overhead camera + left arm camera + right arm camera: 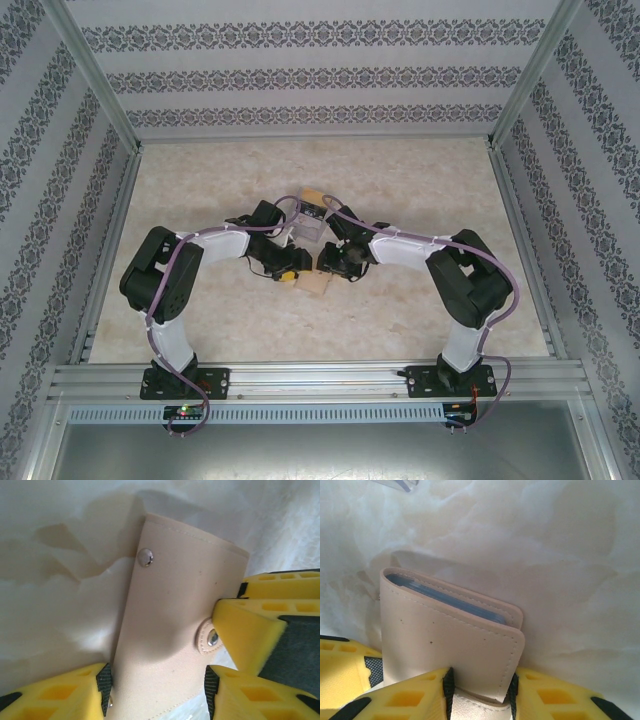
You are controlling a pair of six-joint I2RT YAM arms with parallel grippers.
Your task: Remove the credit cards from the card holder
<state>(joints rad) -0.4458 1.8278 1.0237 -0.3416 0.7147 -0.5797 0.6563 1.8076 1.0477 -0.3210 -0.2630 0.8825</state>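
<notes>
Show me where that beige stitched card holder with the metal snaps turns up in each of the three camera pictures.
Top external: the beige stitched card holder, small, at the centre of the pale marbled tabletop.
Left wrist: mid-picture, its snap-studded flap running top to bottom.
Right wrist: lower centre, grey-blue cards peeking from its top edge.
Shared landmark: that marbled tabletop behind it.

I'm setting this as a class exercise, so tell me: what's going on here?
Both arms meet in the middle of the table at a beige card holder. The left gripper and the right gripper each appear clamped on it, from opposite sides. Grey-blue credit cards sit inside its open pocket, none pulled out yet.
</notes>
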